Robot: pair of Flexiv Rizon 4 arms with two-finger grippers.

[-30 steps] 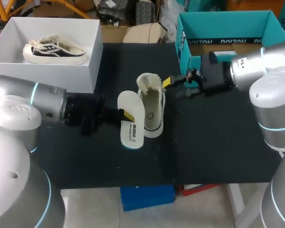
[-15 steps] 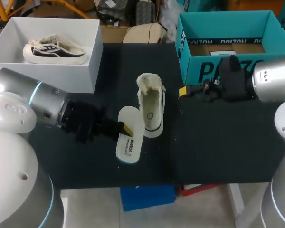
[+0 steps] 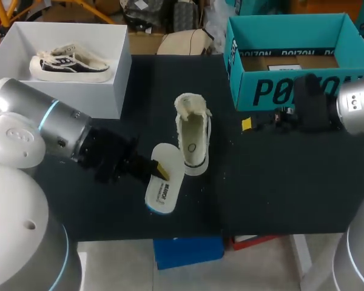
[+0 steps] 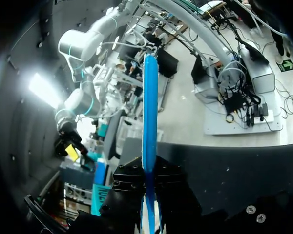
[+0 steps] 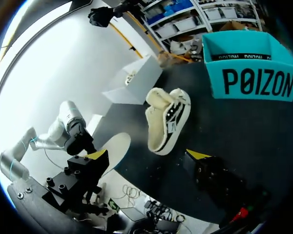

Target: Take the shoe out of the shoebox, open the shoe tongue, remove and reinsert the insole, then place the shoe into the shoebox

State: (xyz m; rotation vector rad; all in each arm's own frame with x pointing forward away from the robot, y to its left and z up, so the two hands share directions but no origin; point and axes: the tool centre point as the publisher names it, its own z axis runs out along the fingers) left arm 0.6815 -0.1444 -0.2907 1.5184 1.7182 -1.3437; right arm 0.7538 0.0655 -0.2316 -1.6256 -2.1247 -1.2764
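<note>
- The shoe (image 3: 192,140), fleece-lined with a pale rubber sole, lies open on the black table (image 3: 261,182), just beside the left gripper (image 3: 159,168) and well apart from the right gripper (image 5: 146,155).
- The flat, oval white insole (image 3: 164,187), blue underneath, is pinched between the left gripper's fingers.
- The right gripper's fingers stand wide apart, holding nothing, near the teal cardboard shoebox (image 3: 273,91).

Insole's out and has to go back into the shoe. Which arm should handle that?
Left. The left claw grips the insole right beside the shoe; the right claw hangs open and empty over by the teal box.
</note>
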